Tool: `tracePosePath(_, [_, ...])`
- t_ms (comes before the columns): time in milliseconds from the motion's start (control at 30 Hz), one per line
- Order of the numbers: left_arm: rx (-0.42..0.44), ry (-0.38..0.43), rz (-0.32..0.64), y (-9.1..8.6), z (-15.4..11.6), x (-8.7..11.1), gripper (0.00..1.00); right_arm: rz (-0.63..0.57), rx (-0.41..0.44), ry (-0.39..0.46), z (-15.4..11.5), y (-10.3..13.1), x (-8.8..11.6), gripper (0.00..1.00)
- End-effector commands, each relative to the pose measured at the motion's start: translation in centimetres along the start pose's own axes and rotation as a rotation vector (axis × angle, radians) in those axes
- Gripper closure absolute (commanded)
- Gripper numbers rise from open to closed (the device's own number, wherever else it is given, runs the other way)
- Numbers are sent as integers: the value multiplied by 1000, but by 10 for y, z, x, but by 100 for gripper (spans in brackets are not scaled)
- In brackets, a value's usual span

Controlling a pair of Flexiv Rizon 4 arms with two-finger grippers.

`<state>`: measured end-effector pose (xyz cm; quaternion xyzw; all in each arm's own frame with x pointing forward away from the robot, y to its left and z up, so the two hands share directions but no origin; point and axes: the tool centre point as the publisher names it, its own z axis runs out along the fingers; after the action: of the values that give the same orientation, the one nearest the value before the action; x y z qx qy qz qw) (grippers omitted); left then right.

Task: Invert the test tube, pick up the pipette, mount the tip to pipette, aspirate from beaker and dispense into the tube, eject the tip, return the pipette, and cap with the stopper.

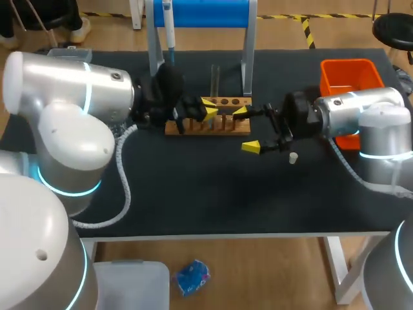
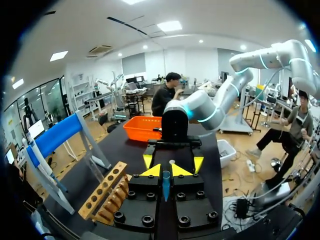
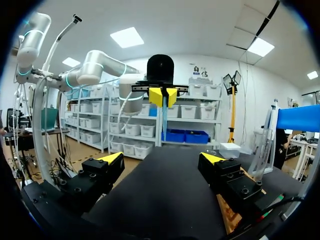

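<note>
My left gripper (image 1: 210, 108) hovers over the wooden tube rack (image 1: 206, 124), shut on a thin bluish pipette tip (image 2: 165, 185). In the right wrist view that pipette tip hangs from the left gripper's (image 3: 163, 96) pinched yellow tips. My right gripper (image 1: 245, 129) faces it from the right, wide open and holding nothing; it (image 2: 172, 162) is seen head-on from the left wrist. The pipette (image 1: 169, 26) hangs on the blue stand (image 1: 200, 13) at the back. A small white stopper (image 1: 293, 157) lies on the mat under the right arm.
An orange bin (image 1: 348, 76) stands at the back right, partly behind my right arm. A tall clear test tube stands upright in the rack. The rack (image 3: 232, 215) lies close beside my right gripper's (image 3: 161, 165) finger.
</note>
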<state>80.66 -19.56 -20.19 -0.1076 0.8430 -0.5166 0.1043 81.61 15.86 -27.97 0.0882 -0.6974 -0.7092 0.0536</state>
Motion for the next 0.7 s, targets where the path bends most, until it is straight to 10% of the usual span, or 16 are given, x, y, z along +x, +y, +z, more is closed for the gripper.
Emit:
tracePosePath(33, [-10,-10,0,1,25,3,100,0,1,4,8,1,-3,0])
tracePosePath(700, [-61,20,55,11,61,15,100,5,0,9,34,2,-14,5])
